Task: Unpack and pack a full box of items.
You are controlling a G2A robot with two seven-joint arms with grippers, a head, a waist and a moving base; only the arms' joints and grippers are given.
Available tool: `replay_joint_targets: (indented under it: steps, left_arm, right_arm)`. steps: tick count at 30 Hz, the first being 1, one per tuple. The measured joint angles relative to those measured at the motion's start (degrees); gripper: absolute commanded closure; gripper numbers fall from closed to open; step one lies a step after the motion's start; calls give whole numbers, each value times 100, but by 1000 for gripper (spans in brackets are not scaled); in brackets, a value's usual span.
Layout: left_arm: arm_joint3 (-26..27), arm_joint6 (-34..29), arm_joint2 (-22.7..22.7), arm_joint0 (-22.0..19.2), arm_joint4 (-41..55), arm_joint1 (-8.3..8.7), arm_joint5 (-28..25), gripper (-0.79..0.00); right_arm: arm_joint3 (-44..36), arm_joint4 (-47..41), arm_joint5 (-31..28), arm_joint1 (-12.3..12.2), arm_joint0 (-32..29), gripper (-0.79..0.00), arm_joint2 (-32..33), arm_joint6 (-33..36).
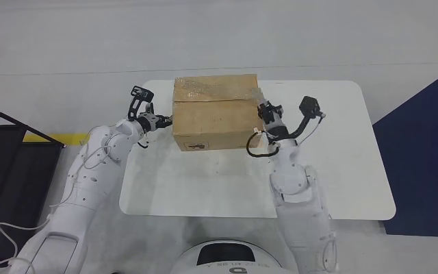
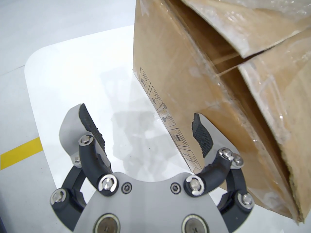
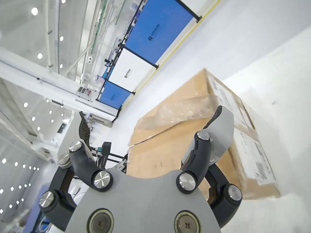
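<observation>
Top view gives us the cardboard box point(image 1: 215, 113) toward the far edge of the white table point(image 1: 342, 171), with an arm on each side. The left gripper point(image 1: 163, 122) sits at the box's left wall, and the right gripper point(image 1: 265, 109) is at its right wall near the top edge.

In the left wrist view, the left gripper point(image 2: 139, 113) is spread wide and holds nothing. One pad point(image 2: 201, 134) lies just in front of the box's point(image 2: 194, 61) side wall, low down by a corner. We cannot tell whether it touches the cardboard.

In the right wrist view, the right gripper point(image 3: 150, 112) is also spread wide and empty. One finger point(image 3: 222, 124) overlaps the box's point(image 3: 170, 141) upper edge, and the other stands clear of it.

The top flaps are skinned with wrinkled clear tape and gape slightly. Only a dark slit shows beneath them, so we cannot see the contents. The printed labels on the sides are too small to make out.
</observation>
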State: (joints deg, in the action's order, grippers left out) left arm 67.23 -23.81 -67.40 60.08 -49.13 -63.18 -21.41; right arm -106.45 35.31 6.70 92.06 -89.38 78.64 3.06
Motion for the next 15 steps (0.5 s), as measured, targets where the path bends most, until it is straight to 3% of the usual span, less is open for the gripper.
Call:
replay_joint_targets:
  steps: [5,11,15]
  left_arm:
    - [0,0,0,0,0,0,0,-785]
    - [0,0,0,0,0,0,0,-785]
    - [0,0,0,0,0,0,0,-785]
  right_arm:
    - [604,-371,-348,-14,149,-785,220,-396]
    - [1267,-394,-1042,-6,661,-785,189,-1161]
    - [1673,-391,-1184,5,1064,-785,94,-1314]
